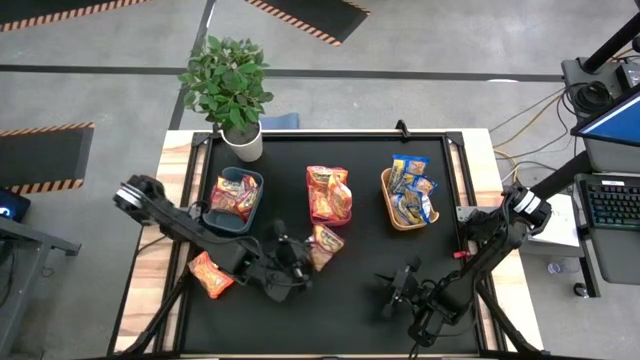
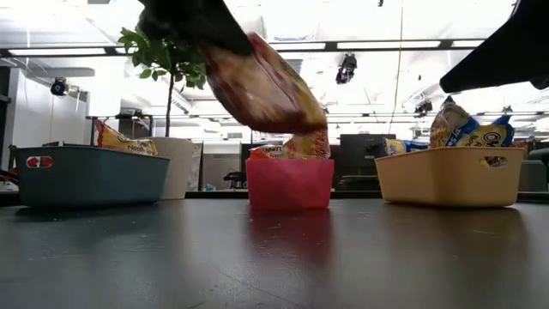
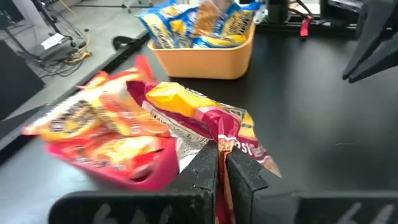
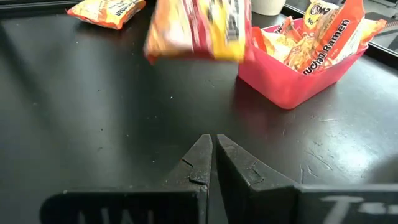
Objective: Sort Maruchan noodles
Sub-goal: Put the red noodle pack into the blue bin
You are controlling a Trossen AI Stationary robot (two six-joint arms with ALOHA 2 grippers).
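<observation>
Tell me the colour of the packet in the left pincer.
Red-pink with yellow, clearest in the left wrist view: packet.

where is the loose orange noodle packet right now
In the high view the orange packet lies flat at the table's left edge, below the teal bin and left of the left end effector, apart from both.

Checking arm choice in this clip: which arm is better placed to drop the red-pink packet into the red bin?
Left. Its tool is shut on the red-pink packet, right beside the red bin; the right tool sits shut and empty, farther off.
</observation>
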